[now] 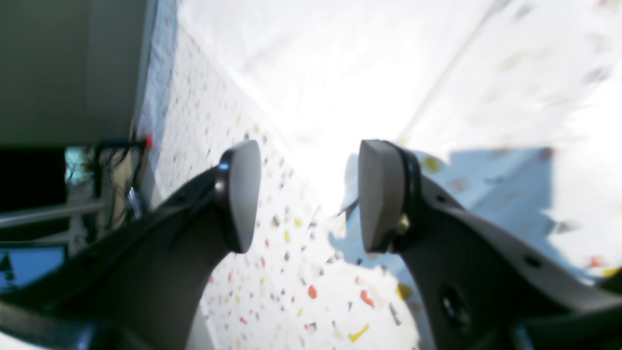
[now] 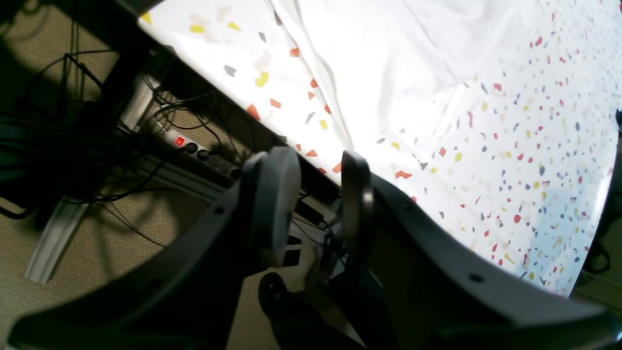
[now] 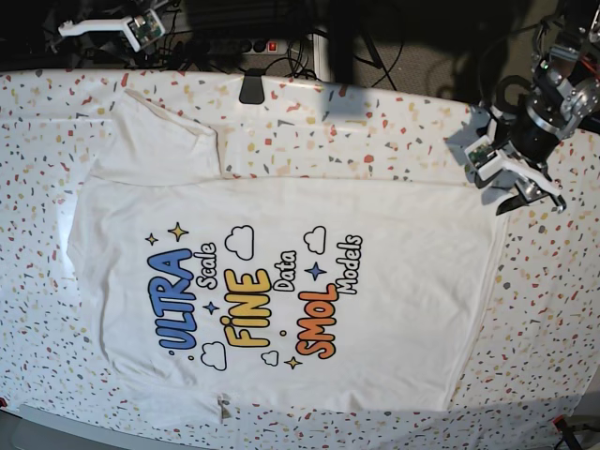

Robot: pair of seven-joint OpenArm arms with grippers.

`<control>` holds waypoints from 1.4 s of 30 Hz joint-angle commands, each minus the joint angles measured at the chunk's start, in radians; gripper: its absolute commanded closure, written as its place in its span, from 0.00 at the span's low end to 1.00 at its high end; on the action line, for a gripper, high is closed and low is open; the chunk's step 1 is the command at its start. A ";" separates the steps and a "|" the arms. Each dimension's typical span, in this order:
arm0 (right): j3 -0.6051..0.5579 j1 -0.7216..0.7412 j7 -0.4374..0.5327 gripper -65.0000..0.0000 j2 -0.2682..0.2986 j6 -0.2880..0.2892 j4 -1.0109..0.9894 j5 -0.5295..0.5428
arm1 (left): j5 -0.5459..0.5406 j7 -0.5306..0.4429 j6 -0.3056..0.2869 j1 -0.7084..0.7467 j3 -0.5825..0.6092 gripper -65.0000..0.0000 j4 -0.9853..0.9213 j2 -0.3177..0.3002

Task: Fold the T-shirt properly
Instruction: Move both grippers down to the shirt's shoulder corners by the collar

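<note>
The T-shirt (image 3: 281,281) lies spread flat on the speckled table (image 3: 553,309), print facing up, with one sleeve (image 3: 159,136) at the far left. My left gripper (image 3: 506,192) hovers open well above the shirt's far right corner. In the left wrist view the left gripper (image 1: 308,194) has wide jaws with nothing between them, and white cloth (image 1: 340,87) lies ahead. My right gripper (image 3: 70,28) is beyond the table's far left edge. In the right wrist view the right gripper (image 2: 316,204) is partly open and empty, over the table edge, with the shirt (image 2: 388,48) further off.
A small black object (image 3: 251,86) sits at the table's far edge near the shirt's collar side. Below that edge are cables and a power strip (image 2: 180,141) with a red switch. Metal frame rails (image 2: 53,233) run under the table.
</note>
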 commanded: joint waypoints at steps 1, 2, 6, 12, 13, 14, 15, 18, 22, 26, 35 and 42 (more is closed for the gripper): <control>0.002 -0.012 0.016 0.73 0.004 -0.013 0.019 -0.006 | 0.002 -0.027 0.014 -0.021 -0.004 0.52 -0.016 -0.015; 0.002 -0.011 0.018 0.73 0.004 -0.013 0.019 -0.006 | 0.003 -0.033 0.014 -0.034 -0.004 0.52 -0.048 -0.015; 0.002 -0.011 0.040 0.73 0.004 -0.057 0.019 -0.006 | 0.050 -0.039 0.011 -0.077 -0.004 0.52 -0.152 -0.012; 0.002 -0.011 0.085 0.73 0.004 -0.087 0.019 -0.006 | 0.071 -0.050 0.010 -0.098 0.015 0.52 -0.213 -0.010; 0.002 -0.011 0.085 0.73 0.004 -0.091 0.019 -0.006 | 0.071 -0.050 0.010 -0.098 0.027 0.52 -0.216 -0.010; 0.002 -0.011 0.085 0.73 0.004 -0.092 0.019 -0.006 | 0.071 -0.051 0.010 -0.099 0.045 0.52 -0.219 -0.010; 0.002 -0.011 0.085 0.73 0.004 -0.092 0.019 -0.006 | 0.071 -0.057 0.010 -0.103 0.065 0.52 -0.224 -0.010; 0.002 -0.011 0.084 0.73 0.004 -0.092 0.019 -0.006 | 0.070 -0.072 0.011 -0.139 0.127 0.52 -0.249 -0.010; 0.002 -0.012 0.066 0.73 0.004 -0.092 0.019 -0.006 | 0.052 -0.048 0.012 -0.217 0.187 0.52 -0.306 -0.010; 0.002 -0.012 0.054 0.73 0.004 -0.092 0.019 -0.006 | 0.025 -0.046 0.011 -0.278 0.208 0.52 -0.378 -0.010; 0.002 -0.012 0.056 0.73 0.005 -0.092 0.019 -0.030 | 0.034 -0.065 -0.036 -0.364 0.212 0.52 -0.537 0.034; 0.002 -0.011 0.056 0.73 0.004 -0.092 0.019 -0.133 | 0.074 -0.073 -0.095 -0.356 0.212 0.62 -0.543 0.074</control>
